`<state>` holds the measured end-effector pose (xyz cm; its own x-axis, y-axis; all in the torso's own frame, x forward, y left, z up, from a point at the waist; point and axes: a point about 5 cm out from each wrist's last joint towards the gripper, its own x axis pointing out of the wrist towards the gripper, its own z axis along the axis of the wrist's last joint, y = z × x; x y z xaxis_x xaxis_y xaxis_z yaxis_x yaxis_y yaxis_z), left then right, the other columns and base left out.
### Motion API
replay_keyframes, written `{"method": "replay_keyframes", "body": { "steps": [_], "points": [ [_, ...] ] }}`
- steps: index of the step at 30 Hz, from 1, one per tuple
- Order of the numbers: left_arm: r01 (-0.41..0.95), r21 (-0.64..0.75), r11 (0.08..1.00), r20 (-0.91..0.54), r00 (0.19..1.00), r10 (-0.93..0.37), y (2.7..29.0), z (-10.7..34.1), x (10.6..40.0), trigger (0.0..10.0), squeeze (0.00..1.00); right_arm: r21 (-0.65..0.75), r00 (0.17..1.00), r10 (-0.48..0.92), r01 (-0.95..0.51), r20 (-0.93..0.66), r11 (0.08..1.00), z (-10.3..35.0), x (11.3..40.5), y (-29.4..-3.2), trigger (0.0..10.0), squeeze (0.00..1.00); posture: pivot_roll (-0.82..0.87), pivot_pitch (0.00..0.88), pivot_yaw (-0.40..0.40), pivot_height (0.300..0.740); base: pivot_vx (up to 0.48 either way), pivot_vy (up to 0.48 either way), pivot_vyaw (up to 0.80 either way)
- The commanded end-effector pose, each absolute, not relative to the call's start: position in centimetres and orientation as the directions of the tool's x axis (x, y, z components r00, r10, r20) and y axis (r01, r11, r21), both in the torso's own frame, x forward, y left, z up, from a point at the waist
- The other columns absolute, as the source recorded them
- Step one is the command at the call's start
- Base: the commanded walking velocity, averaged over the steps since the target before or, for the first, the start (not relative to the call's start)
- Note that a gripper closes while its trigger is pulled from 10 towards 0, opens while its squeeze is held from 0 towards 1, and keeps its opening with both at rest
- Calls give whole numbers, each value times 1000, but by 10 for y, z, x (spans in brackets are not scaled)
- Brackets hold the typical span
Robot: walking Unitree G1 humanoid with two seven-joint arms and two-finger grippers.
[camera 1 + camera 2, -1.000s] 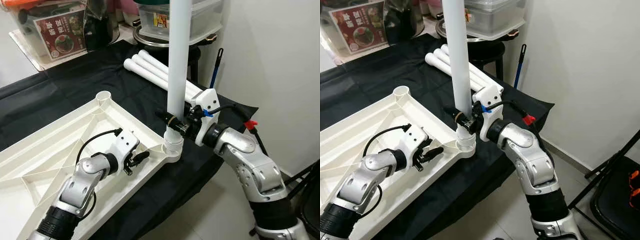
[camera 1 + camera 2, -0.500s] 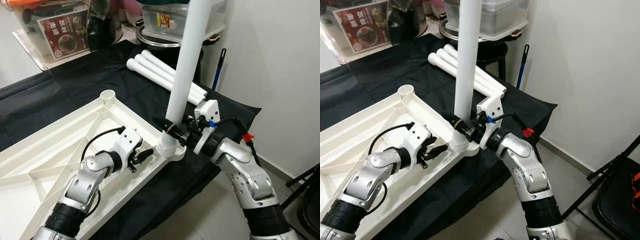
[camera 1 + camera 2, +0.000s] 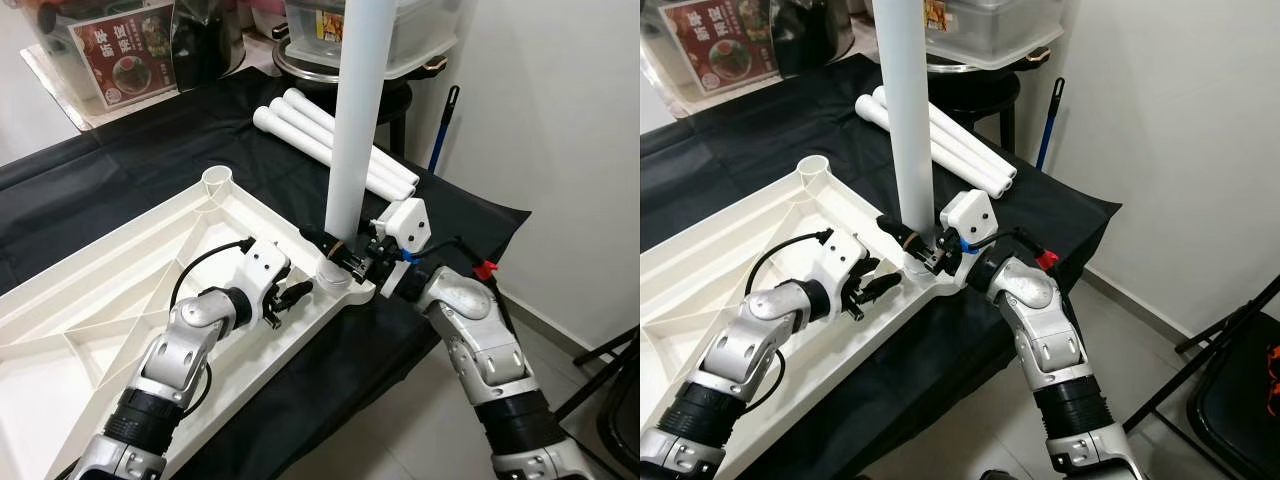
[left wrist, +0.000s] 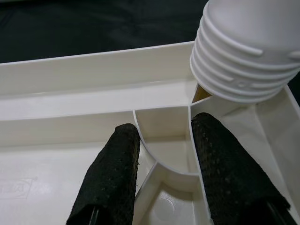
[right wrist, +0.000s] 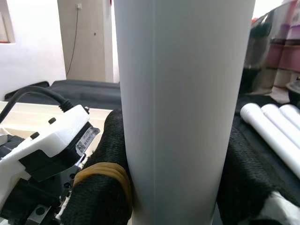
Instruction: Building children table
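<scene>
A white plastic tabletop (image 3: 120, 270) lies upside down on a black cloth. A long white leg (image 3: 355, 120) stands upright over the near corner socket (image 3: 337, 278). My right gripper (image 3: 342, 250) is shut on the leg just above its base, a black finger (image 5: 101, 187) on each side of the tube (image 5: 183, 108). The leg's threaded end (image 4: 243, 51) sits at the socket mouth. My left gripper (image 3: 288, 297) lies inside the tabletop beside that corner. Its fingers (image 4: 112, 178) are open over the ribs of a small pocket behind the socket.
Three spare white legs (image 3: 330, 140) lie side by side on the cloth behind. Clear storage boxes (image 3: 400, 40) and a red-labelled bin (image 3: 110, 50) crowd the back. A blue-handled tool (image 3: 440, 130) leans on the right wall. A black folding chair (image 3: 1240, 380) stands on the floor at right.
The leg leaned to the right half a second ago and now stands straight, its threaded end still at the mouth of the corner socket. The left gripper has stayed beside the corner. The camera shifted slightly.
</scene>
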<state>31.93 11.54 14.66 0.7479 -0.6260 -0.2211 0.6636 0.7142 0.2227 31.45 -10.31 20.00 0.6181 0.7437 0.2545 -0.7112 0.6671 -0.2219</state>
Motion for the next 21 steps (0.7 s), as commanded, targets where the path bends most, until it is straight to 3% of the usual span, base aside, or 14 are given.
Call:
{"method": "replay_keyframes", "body": {
  "steps": [1, 11, 21],
  "points": [
    [649, 227, 726, -171, 761, -626, 117, 154, 322, 10000, 0, -187, 654, 706, -684, 272, 705, 196, 319, -111, 10000, 0, -42, 169, 26, 740, 0, 0, 0],
    [620, 249, 744, -167, 784, -598, 125, 158, 326, 10000, 0, -133, 690, 640, -638, 337, 758, 204, 328, -126, 10000, 0, -28, 181, 42, 740, 0, 0, 0],
    [605, 253, 755, -147, 795, -588, 123, 162, 329, 10000, 0, -111, 676, 669, -673, 309, 732, 200, 326, -120, 10000, 0, -30, 186, 39, 740, 0, 0, 0]
  ]
}}
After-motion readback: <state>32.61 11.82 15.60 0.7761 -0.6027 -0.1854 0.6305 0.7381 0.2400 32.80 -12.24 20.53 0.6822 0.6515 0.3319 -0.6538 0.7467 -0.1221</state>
